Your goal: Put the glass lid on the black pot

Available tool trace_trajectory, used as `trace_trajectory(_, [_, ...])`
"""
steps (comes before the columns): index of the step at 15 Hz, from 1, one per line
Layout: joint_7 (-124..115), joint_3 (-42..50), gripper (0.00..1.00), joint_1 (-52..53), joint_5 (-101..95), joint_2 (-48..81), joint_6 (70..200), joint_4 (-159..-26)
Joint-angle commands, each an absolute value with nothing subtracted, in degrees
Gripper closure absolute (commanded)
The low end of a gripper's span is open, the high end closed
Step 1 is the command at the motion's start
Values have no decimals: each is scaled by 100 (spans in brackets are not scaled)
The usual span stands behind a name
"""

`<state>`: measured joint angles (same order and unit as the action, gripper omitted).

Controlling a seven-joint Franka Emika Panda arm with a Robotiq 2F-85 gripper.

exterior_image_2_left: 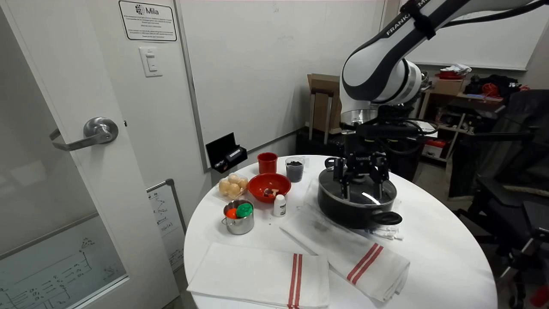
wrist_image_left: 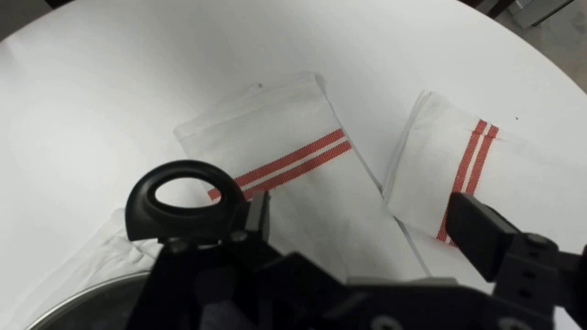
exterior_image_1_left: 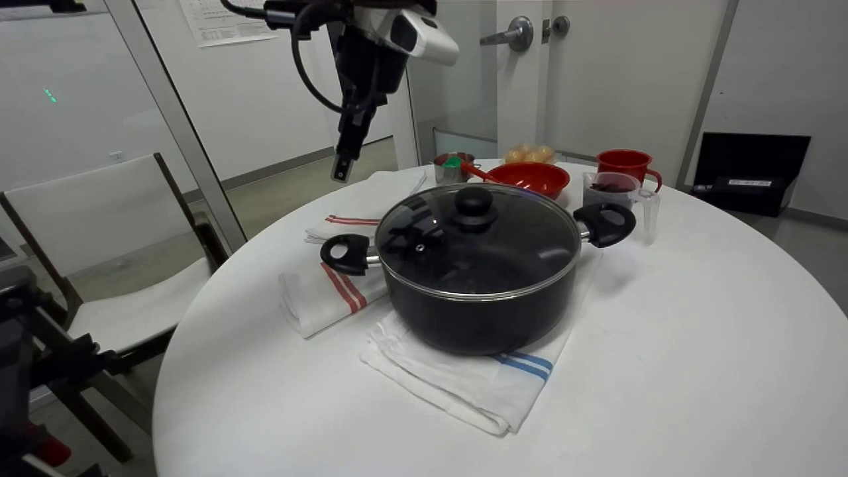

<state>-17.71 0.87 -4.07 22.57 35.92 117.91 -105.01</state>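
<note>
Glass lid seated on the round black pot
A folded blue-striped cloth lies beneath on a smooth white table, pale wall behind; in an exterior view the gripper hangs at the pot's ten o'clock, fingers wide apart, gripping nothing; the lid looks see-through, metal-rimmed, black-knobbed

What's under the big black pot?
A white towel with blue stripes pokes out from under the black pot. The pot covers the rest; I can't tell if anything else is underneath.
</note>
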Motion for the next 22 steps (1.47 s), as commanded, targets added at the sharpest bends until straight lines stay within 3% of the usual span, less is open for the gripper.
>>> trace_trajectory(1, [-1938, 76, 29, -461, 2618, 3442, 11649, -10784])
trace_trajectory(6, [-2217, 180, 66, -488, 2824, 3450, 11630, -11054])
trace_trajectory(9, [-2403, 266, 69, -528, 2871, 3512, 11605, -11141])
trace_trajectory(14, [-2620, 411, 57, -594, 2821, 3549, 11566, -11117])
trace_trajectory(16, [-2676, 459, 58, -606, 2779, 3586, 11533, -11037])
trace_trajectory(17, [-2705, 478, 65, -608, 2761, 3610, 11506, -10986])
trace_trajectory(22, [-2758, 513, 62, -587, 2673, 3724, 11350, -10747])
